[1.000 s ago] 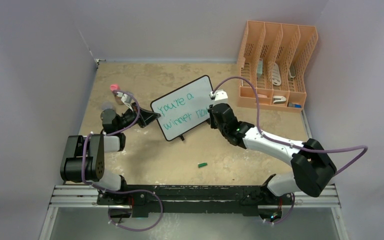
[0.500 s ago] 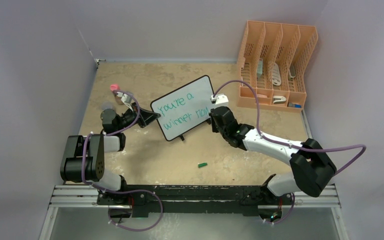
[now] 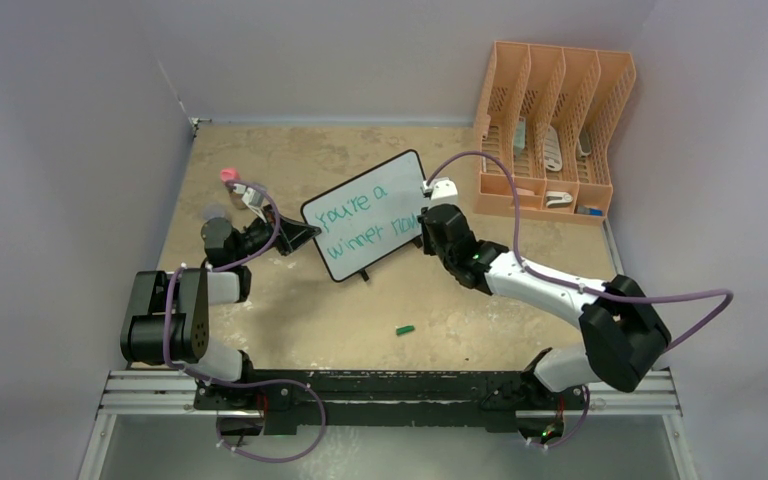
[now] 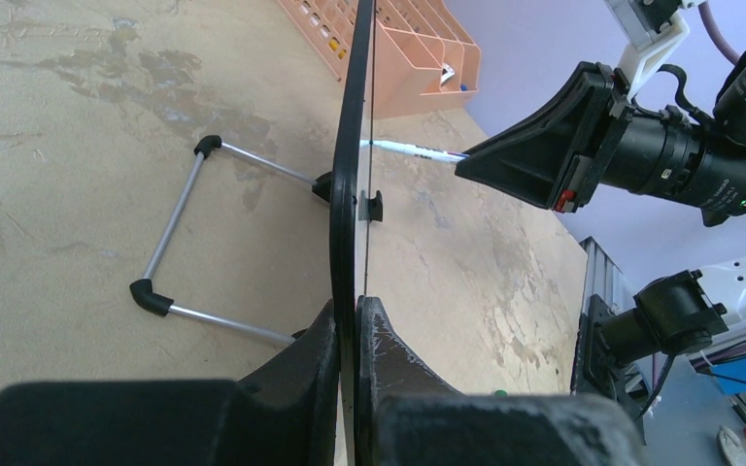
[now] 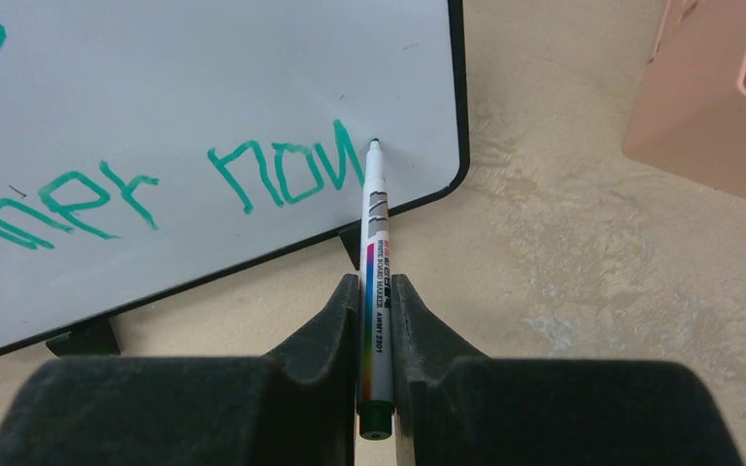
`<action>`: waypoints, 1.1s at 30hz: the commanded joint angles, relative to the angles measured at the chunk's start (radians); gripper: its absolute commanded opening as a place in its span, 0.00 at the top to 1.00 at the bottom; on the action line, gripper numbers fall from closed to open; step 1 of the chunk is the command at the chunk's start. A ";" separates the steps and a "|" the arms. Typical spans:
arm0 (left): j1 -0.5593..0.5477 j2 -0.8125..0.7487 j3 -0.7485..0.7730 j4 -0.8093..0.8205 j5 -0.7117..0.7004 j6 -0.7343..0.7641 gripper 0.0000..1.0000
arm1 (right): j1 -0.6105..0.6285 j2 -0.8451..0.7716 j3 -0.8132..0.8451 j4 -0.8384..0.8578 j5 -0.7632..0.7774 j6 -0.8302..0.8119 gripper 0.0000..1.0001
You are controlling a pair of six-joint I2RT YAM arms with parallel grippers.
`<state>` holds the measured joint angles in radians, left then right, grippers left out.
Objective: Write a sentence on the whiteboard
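Note:
The whiteboard (image 3: 365, 215), white with a thin black frame, stands tilted mid-table. On it the sentence (image 3: 360, 222) is in teal-green lettering on two lines; its last word (image 5: 282, 175) shows in the right wrist view. My left gripper (image 3: 305, 232) is shut on the board's left edge (image 4: 350, 175), one finger on each face (image 4: 355, 306). My right gripper (image 5: 376, 282) is shut on a white marker (image 5: 376, 243). The marker's green tip touches the board just right of the last letter, near the lower right corner.
An orange file rack (image 3: 550, 130) holding small items stands at the back right. A green marker cap (image 3: 405, 328) lies on the table in front of the board. A pink object (image 3: 228, 175) sits at the back left. The board's wire stand (image 4: 175, 243) sticks out behind it.
My right wrist dipped slightly by the board's right edge, then came back up, moving the marker tip at the last letter. The left arm and the board stayed still.

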<state>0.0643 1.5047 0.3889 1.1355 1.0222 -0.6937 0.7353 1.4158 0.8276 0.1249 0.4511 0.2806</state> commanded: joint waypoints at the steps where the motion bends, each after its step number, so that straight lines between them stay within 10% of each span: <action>1: 0.005 -0.014 0.022 0.024 0.004 0.029 1.00 | -0.010 0.001 0.050 0.058 0.022 -0.021 1.00; 23: 0.005 -0.051 0.021 -0.037 -0.028 0.054 1.00 | -0.018 -0.160 0.023 0.008 -0.015 -0.027 1.00; 33: 0.005 -0.111 0.019 -0.107 -0.067 0.070 0.71 | -0.018 -0.260 0.015 -0.030 0.005 -0.029 1.00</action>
<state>0.0643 1.4509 0.3889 1.0443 0.9855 -0.6598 0.7204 1.1976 0.8391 0.1047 0.4427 0.2672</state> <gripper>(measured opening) 0.228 0.149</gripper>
